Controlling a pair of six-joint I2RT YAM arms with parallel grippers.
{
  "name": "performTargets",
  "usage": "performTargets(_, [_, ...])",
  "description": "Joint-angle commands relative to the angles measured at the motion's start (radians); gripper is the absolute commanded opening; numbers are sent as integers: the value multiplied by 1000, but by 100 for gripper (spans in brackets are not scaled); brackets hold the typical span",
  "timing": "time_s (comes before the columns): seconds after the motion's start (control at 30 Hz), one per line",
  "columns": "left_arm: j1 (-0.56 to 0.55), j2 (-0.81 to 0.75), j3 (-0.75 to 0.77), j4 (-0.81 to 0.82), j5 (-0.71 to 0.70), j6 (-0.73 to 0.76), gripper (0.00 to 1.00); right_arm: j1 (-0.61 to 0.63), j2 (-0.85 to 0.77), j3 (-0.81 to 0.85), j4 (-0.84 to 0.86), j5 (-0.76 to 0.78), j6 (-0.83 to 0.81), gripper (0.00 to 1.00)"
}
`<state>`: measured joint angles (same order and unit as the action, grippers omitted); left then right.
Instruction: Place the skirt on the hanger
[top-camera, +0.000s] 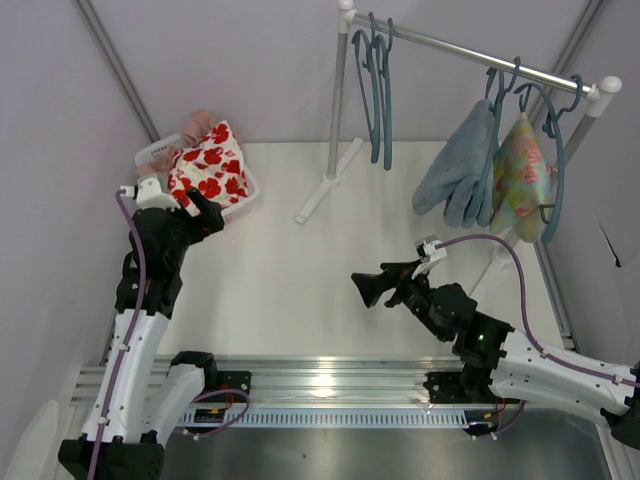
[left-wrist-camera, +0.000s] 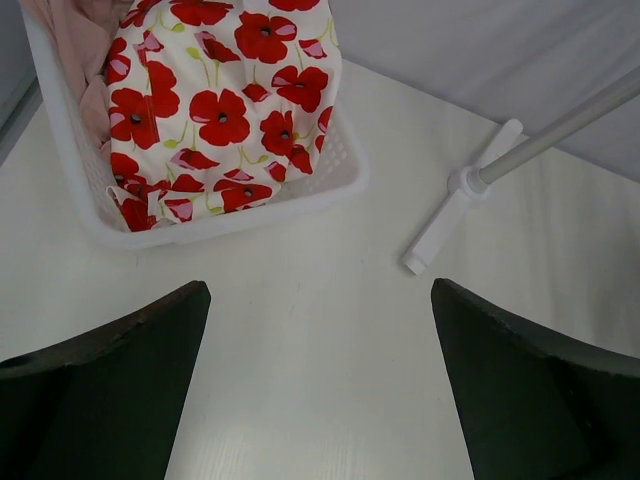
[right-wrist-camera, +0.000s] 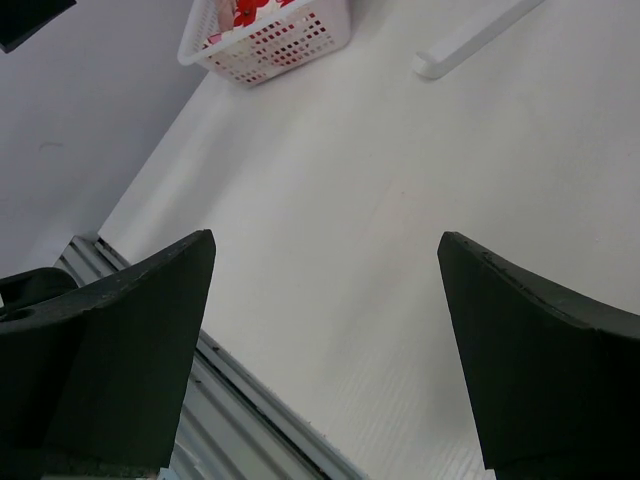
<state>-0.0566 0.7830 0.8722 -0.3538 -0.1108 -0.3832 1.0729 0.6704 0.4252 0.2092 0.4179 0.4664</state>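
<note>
Presently: one desk (top-camera: 300, 270); one clothes rail (top-camera: 470, 52) bearing two garments and two empty teal hangers (top-camera: 378, 90); one white basket (left-wrist-camera: 330, 185) containing one skirt (left-wrist-camera: 220, 110) and one pink garment. Left fingers (left-wrist-camera: 100, 390): wide apart, empty, beside basket. Right fingers (right-wrist-camera: 100, 340): wide apart, empty, above bare desk.

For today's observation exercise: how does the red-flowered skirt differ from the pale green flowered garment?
The skirt lies bunched in the white basket; the green garment hangs from the rail. The skirt is white with bold red flowers; the green garment has paler pink ones. Both are floral fabric.
</note>
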Motion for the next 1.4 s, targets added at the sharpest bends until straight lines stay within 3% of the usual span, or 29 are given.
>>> performTargets(0.0, [9, -27, -10, 39, -35, 12, 99, 12, -5, -14, 35, 18, 43, 99])
performTargets(0.27, [9, 51, -32, 85, -73, 32, 99, 12, -58, -32, 16, 55, -18, 100])
performTargets(0.4, [9, 217, 132, 24, -76, 37, 99, 12, -69, -55, 24, 64, -54, 100])
performTargets(0.53, [9, 402, 327, 67, -96, 44, 99, 10, -63, -86, 59, 85, -60, 99])
performTargets(0.77, [9, 843, 689, 98, -204, 109, 99, -1, -61, -91, 73, 105, -83, 99])
performTargets(0.97, [-3, 1154, 946, 133, -165, 181, 99, -27, -60, -97, 64, 130, -112, 99])
performTargets(1.1, [-14, 1294, 1047, 170, -191, 228, 99, -59, -42, -102, 87, 122, -118, 100])
performTargets(1.37, [-20, 1435, 1076, 346, -184, 254, 98, -113, 32, -54, 53, 121, -186, 99])
